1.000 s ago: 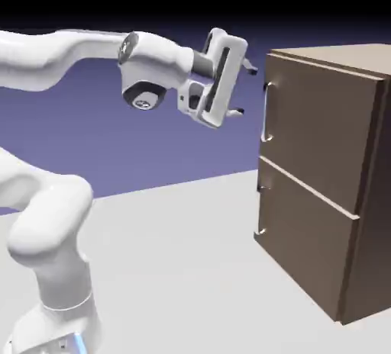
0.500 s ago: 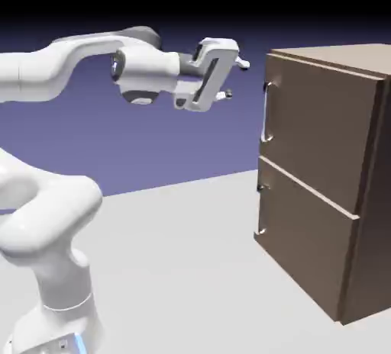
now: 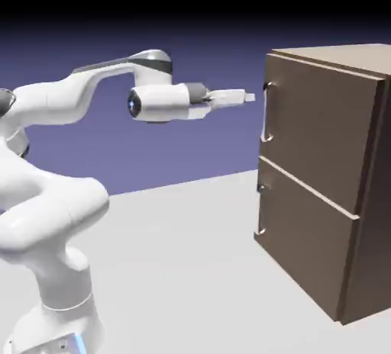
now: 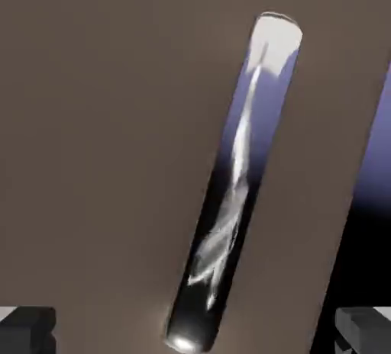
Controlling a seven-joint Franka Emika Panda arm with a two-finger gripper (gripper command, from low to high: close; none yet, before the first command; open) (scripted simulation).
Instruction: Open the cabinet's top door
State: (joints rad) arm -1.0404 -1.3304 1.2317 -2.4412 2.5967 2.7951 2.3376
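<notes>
Steadily, a white robot arm reaches across from the exterior view's left, its claw level with the top handle of a brown cabinet. The claw is spread wide and grips nothing; in the exterior view, a small gap separates it from the silver bar. The cabinet stands upright at the exterior view's right on the pale tabletop, near the tabletop's far edge, which runs behind it against a blue-violet backdrop. The top door, the task's target, fills the upper part of the cabinet's front and is shut, lying flat above the bottom door, with a pale seam between the two. Its handle hangs vertically beside the door's edge on the exterior view's left. The bottom handle sits below it, along the same side, and the bottom door is also shut. In the hand view, the top handle slants across the brown panel, its upper end leaning to the right and its lower end near the bottom of the frame. Two dark fingertips show in the bottom corners, well apart, one on either side of the bar's line and neither touching it. To the right, the door's edge slants the same way, with blue and black beyond it.
</notes>
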